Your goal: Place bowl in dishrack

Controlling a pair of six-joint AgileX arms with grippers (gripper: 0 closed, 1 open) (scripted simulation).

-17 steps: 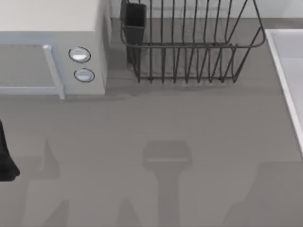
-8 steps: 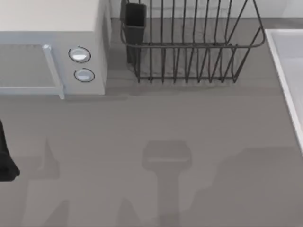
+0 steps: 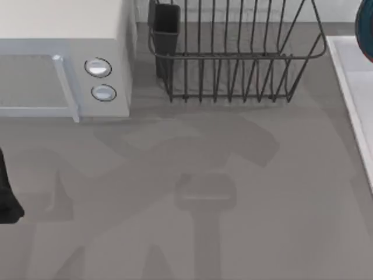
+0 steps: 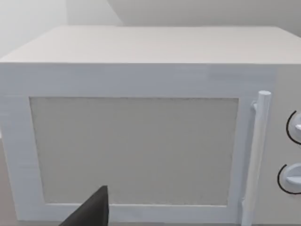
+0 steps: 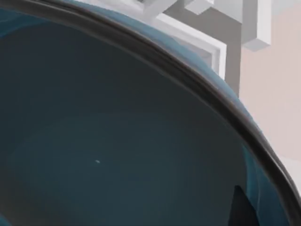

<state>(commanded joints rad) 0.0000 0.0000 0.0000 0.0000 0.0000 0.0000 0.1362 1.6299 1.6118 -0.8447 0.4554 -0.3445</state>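
**Bowl nears rack from the right**

The blue bowl [image 3: 367, 32] shows at the top view's right edge, just right of the dishrack [image 3: 233, 55]. A dark tip by its rim suggests the right gripper holds it; I cannot tell for sure. The left arm [image 3: 7, 192] sits parked at left. Risk: the rim clipping the rack's flared side.

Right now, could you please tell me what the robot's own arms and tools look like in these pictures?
Little of them shows. The left arm is a matte black, rounded bulk at the table's left edge. In the left wrist view, its tool's finger is a dark, flat, pointed wedge. No cables or markings are visible.
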